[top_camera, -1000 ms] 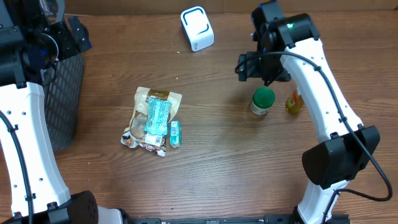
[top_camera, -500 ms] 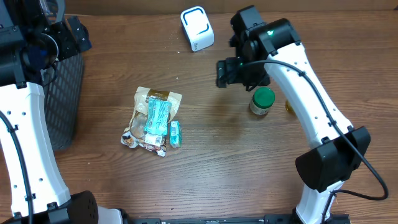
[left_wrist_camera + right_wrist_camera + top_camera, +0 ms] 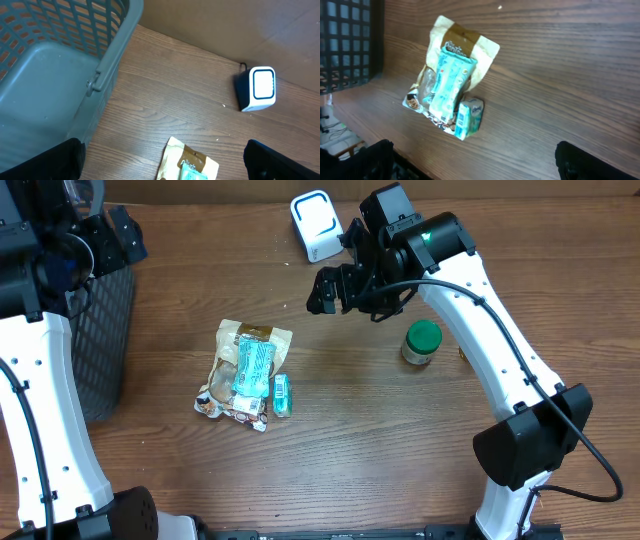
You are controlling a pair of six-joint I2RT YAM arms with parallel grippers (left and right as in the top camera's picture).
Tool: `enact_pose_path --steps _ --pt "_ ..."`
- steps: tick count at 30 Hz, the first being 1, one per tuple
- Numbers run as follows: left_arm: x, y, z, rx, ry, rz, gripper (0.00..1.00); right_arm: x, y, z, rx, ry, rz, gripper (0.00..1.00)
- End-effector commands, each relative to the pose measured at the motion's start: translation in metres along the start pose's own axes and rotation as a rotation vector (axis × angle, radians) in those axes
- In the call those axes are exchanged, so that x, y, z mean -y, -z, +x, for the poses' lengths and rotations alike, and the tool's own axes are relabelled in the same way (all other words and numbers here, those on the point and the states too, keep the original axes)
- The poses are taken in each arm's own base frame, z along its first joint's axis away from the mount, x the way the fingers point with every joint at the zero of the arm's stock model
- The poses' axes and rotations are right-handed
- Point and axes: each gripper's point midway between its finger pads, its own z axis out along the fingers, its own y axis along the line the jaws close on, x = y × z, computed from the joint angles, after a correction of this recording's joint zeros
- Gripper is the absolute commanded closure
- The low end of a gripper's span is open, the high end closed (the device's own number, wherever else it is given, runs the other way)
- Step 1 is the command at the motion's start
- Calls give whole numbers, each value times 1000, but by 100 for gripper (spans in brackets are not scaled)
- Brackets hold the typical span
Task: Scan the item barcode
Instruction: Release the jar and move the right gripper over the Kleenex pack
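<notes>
Right hand [image 3: 325,290] released, fingers spread wide with nothing between them, hanging above the table [image 3: 380,460] between the white barcode scanner [image 3: 317,226] and the heap of packets. Below it in the wrist view: a tan pouch [image 3: 462,55] lying flat, a teal packet [image 3: 447,85] on top of it, a small teal-and-white box [image 3: 469,117] touching the heap's lower right edge. Green-lidded jar [image 3: 421,343] upright to the right of the hand, apart from it, just beside the white forearm. Scanner near the table's far edge, pale face upward. Left hand [image 3: 118,238] likewise released and empty, held at the far left over the rim of the dark mesh basket [image 3: 105,330], well apart from the heap and the jar.
</notes>
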Motion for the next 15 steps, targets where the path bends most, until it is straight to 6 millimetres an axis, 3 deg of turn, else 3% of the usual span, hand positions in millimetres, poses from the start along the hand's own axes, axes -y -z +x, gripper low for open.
enact_pose_path --steps 1,15 --pt "4 5 -7 21 -20 12 0 -7 3 -5 23 14 -32 0" --pt "4 5 -7 21 -20 12 0 3 -14 1 -26 -13 -16 0"
